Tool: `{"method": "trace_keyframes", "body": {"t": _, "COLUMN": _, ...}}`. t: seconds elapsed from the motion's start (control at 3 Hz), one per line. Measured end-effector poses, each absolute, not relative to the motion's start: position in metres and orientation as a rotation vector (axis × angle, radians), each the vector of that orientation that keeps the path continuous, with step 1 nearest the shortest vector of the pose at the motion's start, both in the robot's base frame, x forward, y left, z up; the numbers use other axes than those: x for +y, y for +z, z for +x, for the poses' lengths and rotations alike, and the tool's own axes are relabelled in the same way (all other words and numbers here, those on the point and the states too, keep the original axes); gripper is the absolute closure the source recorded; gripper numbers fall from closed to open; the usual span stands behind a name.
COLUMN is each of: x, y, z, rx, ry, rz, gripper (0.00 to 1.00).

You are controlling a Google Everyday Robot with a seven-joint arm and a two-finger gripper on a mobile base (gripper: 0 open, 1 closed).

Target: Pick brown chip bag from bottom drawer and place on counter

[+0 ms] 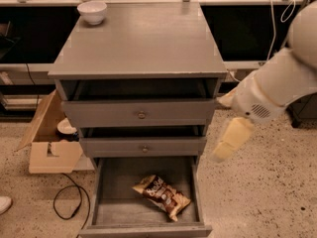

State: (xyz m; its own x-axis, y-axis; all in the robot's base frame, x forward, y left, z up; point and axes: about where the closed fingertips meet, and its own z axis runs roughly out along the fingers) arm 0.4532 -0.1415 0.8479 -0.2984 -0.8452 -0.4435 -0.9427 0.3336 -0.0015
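Observation:
The brown chip bag [161, 196] lies flat in the open bottom drawer [105, 198], right of its middle and near the front. The counter [141, 41] is the grey top of the cabinet above it. My white arm [277, 86] reaches in from the right. My gripper [229, 142], pale yellow, hangs to the right of the cabinet at the height of the middle drawer. It is above and to the right of the bag and apart from it.
A white bowl [92, 11] stands on the counter's back left corner. The two upper drawers [141, 114] are slightly pulled out. An open cardboard box [47, 143] and a black cable [69, 202] lie on the speckled floor to the left.

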Motion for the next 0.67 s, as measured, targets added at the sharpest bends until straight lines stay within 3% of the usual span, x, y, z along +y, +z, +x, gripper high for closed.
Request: {"method": "trace_keyframes", "body": {"t": 0.67, "x": -0.1301, "y": 0.8349, "z": 0.4633, "rx": 2.218, "ry": 0.389, "rz": -1.536, "gripper": 0.00}}
